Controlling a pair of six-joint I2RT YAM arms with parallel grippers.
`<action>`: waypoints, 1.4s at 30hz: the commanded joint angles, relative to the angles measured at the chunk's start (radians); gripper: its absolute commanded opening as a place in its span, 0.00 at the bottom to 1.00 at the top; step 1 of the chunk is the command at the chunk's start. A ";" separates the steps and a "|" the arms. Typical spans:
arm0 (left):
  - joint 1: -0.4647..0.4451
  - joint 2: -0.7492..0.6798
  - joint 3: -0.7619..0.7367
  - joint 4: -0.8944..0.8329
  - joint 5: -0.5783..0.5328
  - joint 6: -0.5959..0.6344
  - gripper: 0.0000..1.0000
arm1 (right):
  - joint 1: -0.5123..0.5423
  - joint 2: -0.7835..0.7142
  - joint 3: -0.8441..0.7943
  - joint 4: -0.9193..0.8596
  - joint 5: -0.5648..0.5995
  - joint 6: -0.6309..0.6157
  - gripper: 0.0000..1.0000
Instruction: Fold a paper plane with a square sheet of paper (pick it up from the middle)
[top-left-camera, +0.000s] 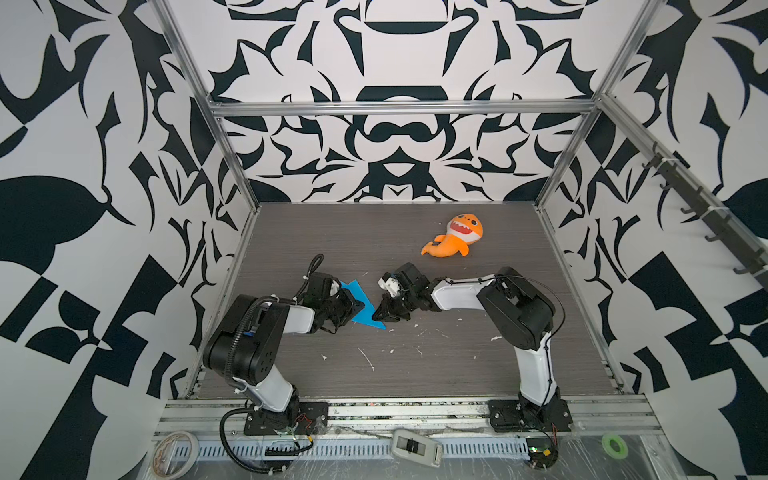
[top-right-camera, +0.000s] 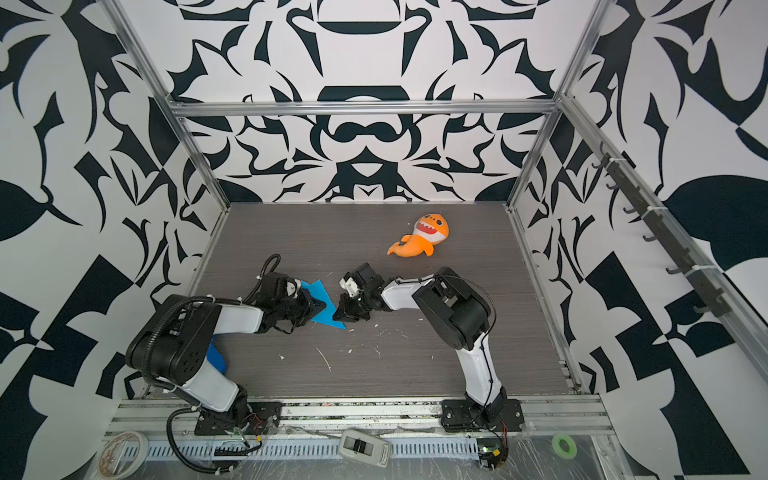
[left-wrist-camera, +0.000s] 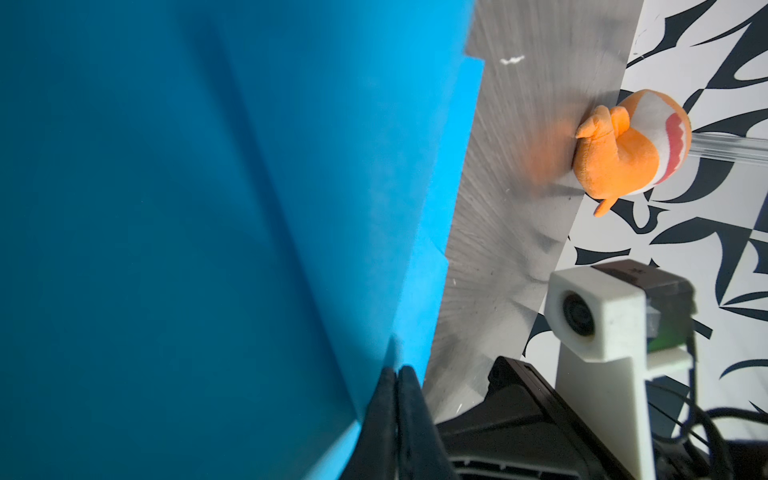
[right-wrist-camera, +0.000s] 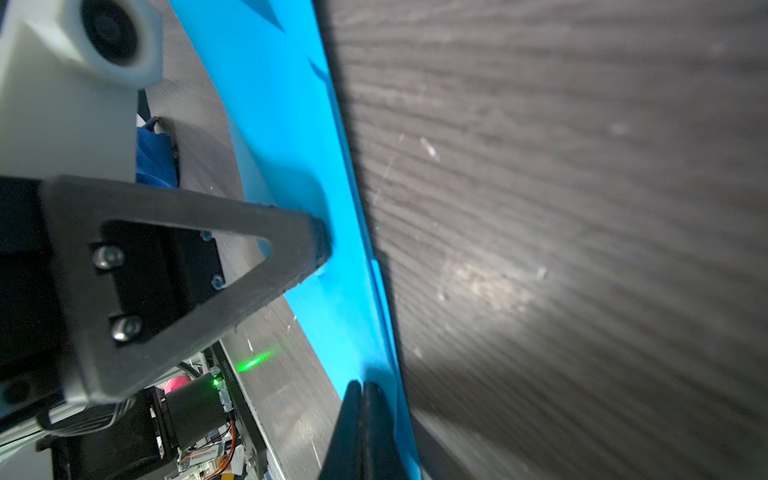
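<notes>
The square sheet of paper (top-left-camera: 368, 319) (top-right-camera: 329, 319) is bright blue. It is folded into a pointed, dart-like shape and lies on the table between both arms, its tip toward the front. My left gripper (top-left-camera: 359, 306) (top-right-camera: 318, 305) (left-wrist-camera: 397, 370) is shut, its tip pressed against the paper's left side (left-wrist-camera: 208, 228). My right gripper (top-left-camera: 379, 311) (top-right-camera: 338, 311) (right-wrist-camera: 360, 386) is also shut, its tip against the paper's right edge (right-wrist-camera: 291, 124). No paper shows between either pair of jaws. The left fingertip (right-wrist-camera: 320, 245) touches the blue surface.
An orange shark plush (top-left-camera: 455, 239) (top-right-camera: 419, 241) (left-wrist-camera: 631, 149) lies at the back right of the dark wood table (top-left-camera: 457, 353). A darker blue disc (top-right-camera: 218, 357) sits behind the left arm. White scraps (top-left-camera: 365, 357) dot the front. Patterned walls enclose three sides.
</notes>
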 joint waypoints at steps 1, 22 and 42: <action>0.003 0.044 -0.031 -0.108 -0.106 -0.008 0.08 | 0.004 -0.025 -0.046 -0.073 0.011 -0.005 0.01; 0.003 0.042 -0.029 -0.105 -0.097 -0.008 0.08 | -0.013 -0.150 -0.148 0.110 -0.025 0.043 0.02; 0.003 0.032 -0.027 -0.121 -0.104 -0.009 0.08 | -0.025 -0.068 -0.100 0.028 0.054 0.031 0.01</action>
